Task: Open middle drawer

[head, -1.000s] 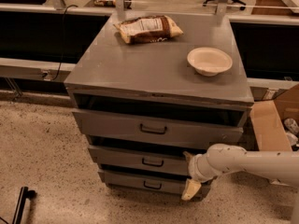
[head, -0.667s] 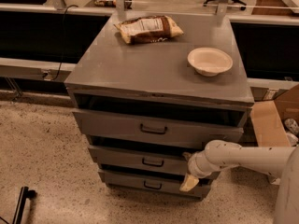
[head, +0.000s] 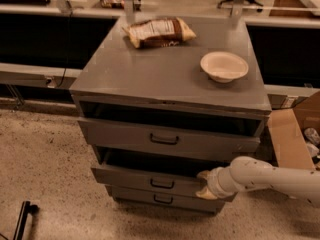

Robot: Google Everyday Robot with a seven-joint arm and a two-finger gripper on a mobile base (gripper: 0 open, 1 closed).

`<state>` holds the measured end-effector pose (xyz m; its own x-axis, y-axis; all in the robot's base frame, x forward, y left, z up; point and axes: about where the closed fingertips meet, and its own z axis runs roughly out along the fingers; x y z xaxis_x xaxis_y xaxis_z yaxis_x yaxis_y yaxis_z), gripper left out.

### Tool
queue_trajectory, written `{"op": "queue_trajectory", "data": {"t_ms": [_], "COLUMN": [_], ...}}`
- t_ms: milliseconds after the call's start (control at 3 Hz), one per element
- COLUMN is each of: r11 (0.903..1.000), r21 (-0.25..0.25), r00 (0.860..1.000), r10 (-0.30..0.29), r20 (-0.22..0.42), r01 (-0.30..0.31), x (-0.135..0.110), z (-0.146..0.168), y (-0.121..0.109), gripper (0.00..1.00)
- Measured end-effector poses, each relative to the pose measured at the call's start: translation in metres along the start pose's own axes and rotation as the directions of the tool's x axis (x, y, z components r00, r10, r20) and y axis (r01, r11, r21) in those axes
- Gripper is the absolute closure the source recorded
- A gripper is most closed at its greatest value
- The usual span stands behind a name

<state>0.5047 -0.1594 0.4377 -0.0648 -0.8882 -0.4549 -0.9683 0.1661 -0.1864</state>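
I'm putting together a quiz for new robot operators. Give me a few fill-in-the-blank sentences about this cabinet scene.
1. The cabinet has ____ drawers.
2. The gripper is at the front of the middle drawer, to the right of its ____.
3. The bowl and the snack bag rest on the cabinet's ____.
Missing words: three; handle; top.
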Motion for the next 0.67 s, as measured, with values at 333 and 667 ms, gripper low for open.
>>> {"op": "queue_trajectory", "data": {"t_ms": [333, 667], "r11": [1.0000, 0.9970], "r21": [0.000, -0.068], "r00": [1.000, 0.999], "r10": [0.000, -0.036], "r20": [0.000, 0.005], "r01": [0.000, 0.036], "x": [0.000, -0.010], "z": [0.000, -0.019], "y": [0.000, 0.036], "gripper": [0.56, 0.42]}}
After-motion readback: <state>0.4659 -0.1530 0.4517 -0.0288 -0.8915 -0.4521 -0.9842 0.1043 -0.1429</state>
